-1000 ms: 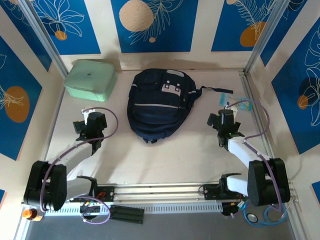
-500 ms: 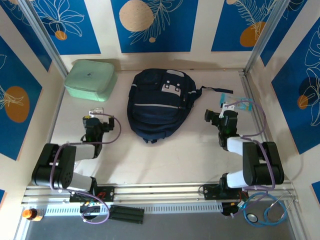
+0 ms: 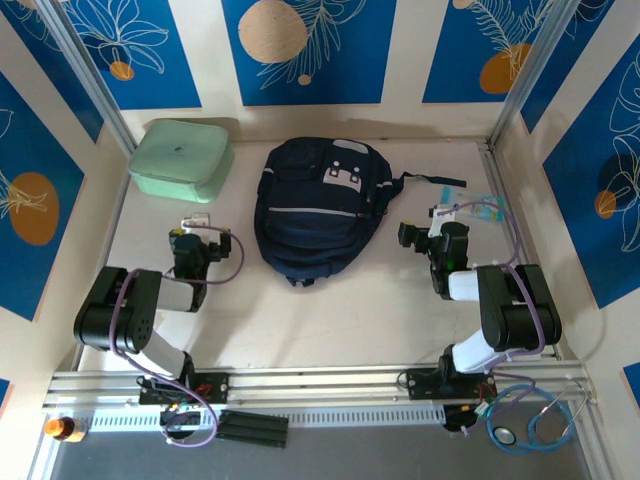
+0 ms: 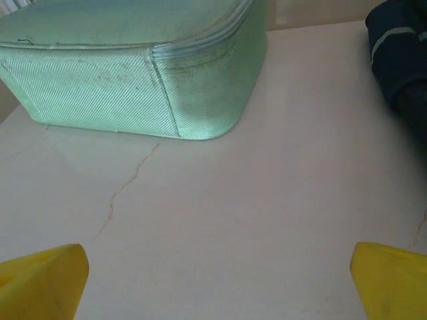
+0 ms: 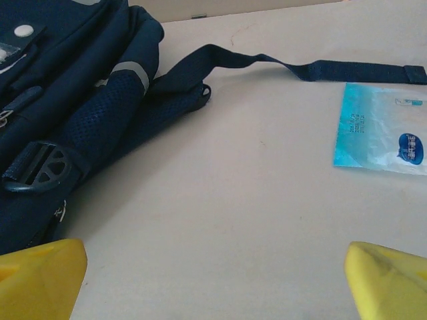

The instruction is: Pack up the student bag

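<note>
Low and folded back, left pincer point(image 4: 213, 283) and right pincer point(image 5: 213, 280) flank the student bag point(image 3: 318, 205), spread.

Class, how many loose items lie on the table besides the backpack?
2. A mint-green case lies left of the backpack; a blue packet lies to its right. Others may be hidden under the backpack.

Clear lanes on my bench point(image 3: 330, 310)
Student bag point(image 3: 318, 205) blocks twelve o'clock, green case point(image 3: 180, 158) at eleven, blue packet point(image 5: 380, 130) at two.

Case point(image 3: 181, 157) lies left of student bag point(image 3: 316, 212), packet point(image 5: 379, 130) right.
</note>
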`<state>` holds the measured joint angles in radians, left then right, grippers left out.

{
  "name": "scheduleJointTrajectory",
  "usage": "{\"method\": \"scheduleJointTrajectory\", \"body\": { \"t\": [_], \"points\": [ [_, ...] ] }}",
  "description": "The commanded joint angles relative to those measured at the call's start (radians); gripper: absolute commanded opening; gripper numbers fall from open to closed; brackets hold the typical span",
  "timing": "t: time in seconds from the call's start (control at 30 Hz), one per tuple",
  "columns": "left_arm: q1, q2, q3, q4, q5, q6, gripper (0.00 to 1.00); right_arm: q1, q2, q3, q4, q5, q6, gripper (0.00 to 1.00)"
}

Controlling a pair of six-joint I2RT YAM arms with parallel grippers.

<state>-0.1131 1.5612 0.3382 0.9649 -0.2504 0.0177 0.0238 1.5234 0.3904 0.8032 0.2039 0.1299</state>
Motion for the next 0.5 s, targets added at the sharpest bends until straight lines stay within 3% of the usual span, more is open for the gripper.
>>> {"method": "scheduleJointTrajectory", "body": {
  "t": [0.0, 0.47],
  "points": [
    [0.013, 0.006, 0.017, 0.02, 0.013, 0.011, 1.0, -0.005, 0.003, 0.017, 0.026, -0.019, -0.012, 0.99],
    [0.015, 0.012, 0.033, -0.01, 0.027, 0.006, 1.0, -0.006, 0.003, 0.017, 0.025, -0.018, -0.012, 0.99]
  ]
}}
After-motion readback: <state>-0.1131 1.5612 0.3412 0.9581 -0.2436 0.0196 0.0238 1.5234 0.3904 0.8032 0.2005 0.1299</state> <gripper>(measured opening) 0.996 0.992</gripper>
